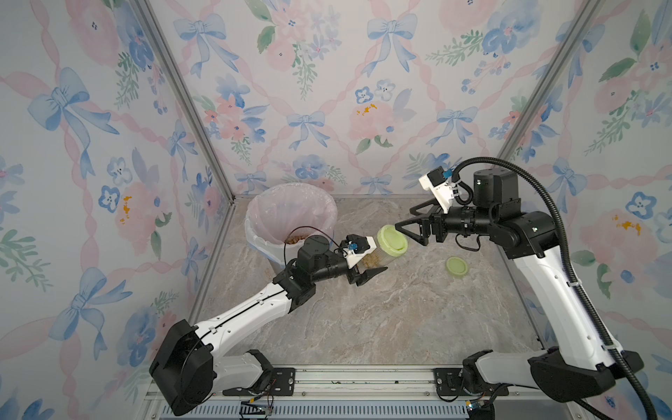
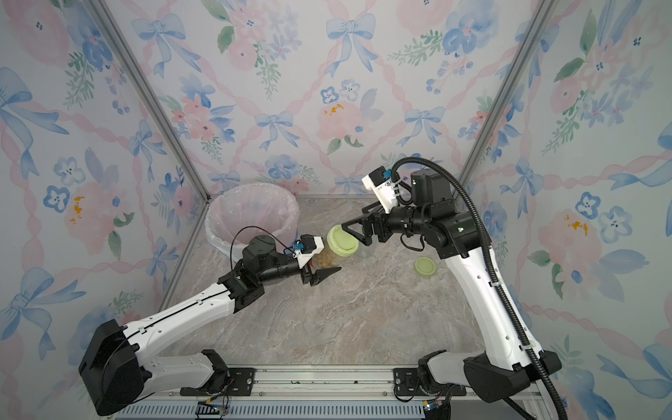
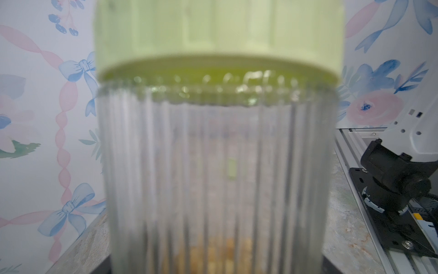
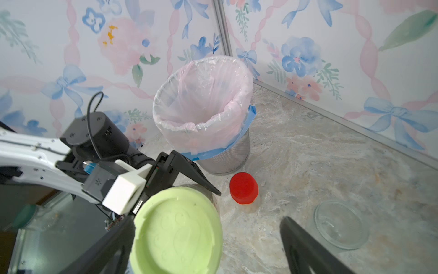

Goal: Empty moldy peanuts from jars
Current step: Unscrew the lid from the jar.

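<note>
Pale green lid [image 4: 176,232] sits below the spread fingers of the right gripper [image 1: 404,218].
The left gripper [image 1: 374,267] clamps the ribbed clear jar [image 2: 329,256], tilted above the marbled tabletop [image 1: 363,320], with moldy peanuts [image 3: 220,251] in its lower end. The right gripper gapes wide, pinching nothing. By the bag-lined bin [image 4: 227,161] stands a red-lidded jar [image 4: 243,187]; an open empty jar [image 4: 341,225] and a loose green lid [image 1: 457,267] sit apart. Floral wallpaper [image 1: 327,91] lines the walls.

Green-lidded jar [image 1: 387,245], peanuts [image 3: 225,251] inside, red-lidded jar [image 4: 244,188] upright
</note>
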Tool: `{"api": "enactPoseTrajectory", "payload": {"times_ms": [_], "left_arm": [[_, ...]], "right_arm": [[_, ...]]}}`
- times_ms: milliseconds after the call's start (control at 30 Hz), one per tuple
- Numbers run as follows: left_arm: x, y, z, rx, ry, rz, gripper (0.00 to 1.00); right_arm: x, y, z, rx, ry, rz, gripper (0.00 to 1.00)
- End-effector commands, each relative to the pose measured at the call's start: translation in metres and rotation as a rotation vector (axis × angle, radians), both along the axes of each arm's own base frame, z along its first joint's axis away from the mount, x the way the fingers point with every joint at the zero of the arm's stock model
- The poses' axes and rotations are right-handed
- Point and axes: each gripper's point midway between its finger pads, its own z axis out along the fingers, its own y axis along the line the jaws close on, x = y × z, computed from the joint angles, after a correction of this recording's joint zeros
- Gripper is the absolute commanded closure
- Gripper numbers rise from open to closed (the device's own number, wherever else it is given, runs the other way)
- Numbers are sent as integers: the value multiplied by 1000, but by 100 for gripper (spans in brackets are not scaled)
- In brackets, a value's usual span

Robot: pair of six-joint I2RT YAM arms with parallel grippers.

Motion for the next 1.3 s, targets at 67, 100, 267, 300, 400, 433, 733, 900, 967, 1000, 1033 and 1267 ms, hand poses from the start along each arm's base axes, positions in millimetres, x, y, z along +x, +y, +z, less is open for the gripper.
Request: {"api": "enactPoseTrajectory", "payload": {"times_ms": [67, 100, 267, 300, 400, 433, 733, 900, 967, 1000, 1033, 1267], "left_arm": [[19, 8, 31, -43, -129, 107, 96], [21, 9, 30, -37, -134, 115, 95], [26, 8, 25, -14, -151, 136, 95], [27, 8, 24, -11, -153, 137, 96], [28, 7, 21, -3, -152, 139, 96], [28, 7, 19, 1, -149, 138, 96], [27, 5, 20, -2, -147, 127, 97], [26, 4, 20, -4, -146, 122, 97], [26, 3, 18, 0, -142, 121, 97], [26, 2, 17, 2, -142, 121, 97], [26, 2, 16, 3, -141, 121, 98], [27, 2, 14, 8, -138, 126, 98]], "right_arm": [[-3, -11, -4, 146, 344, -283, 2], [-6, -14, -11, 110, 357, -335, 2], [-19, -18, -37, -40, 411, -472, 1], [-19, -14, -38, -48, 411, -468, 1], [-18, -3, -35, -6, 436, -468, 1], [-19, 0, -33, -1, 432, -464, 2], [-12, 12, -41, -42, 424, -468, 3], [-8, 15, -45, -50, 421, -485, 3], [-9, 19, -46, -55, 421, -476, 3], [-9, 21, -46, -59, 421, -472, 3], [-9, 21, -47, -63, 417, -472, 3], [-6, 26, -51, -70, 416, -470, 3]]}}
